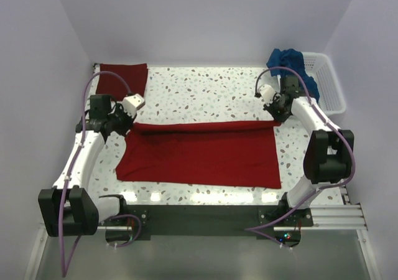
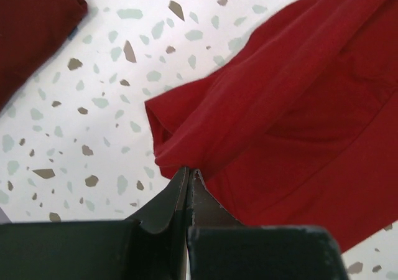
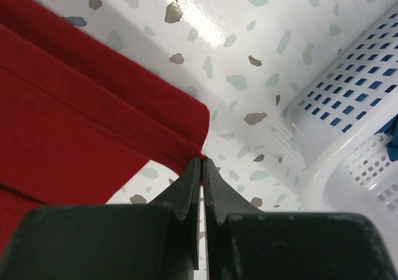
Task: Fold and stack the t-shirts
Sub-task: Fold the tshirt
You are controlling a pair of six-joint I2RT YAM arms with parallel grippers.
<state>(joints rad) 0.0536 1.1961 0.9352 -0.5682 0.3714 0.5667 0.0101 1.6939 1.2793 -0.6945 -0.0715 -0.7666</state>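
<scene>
Top external: left hand (image 1: 128, 126) and right hand (image 1: 278, 119) pinch bright red t-shirt (image 1: 199, 155) at far-edge corners, speckled table (image 1: 205, 96) beyond

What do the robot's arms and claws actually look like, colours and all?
The left arm and right arm have smooth white curved segments linked by chunky black joints, with a thin purple cable looping along each. The left claw and right claw each have two dark matte fingers tapering to narrow tips.
</scene>
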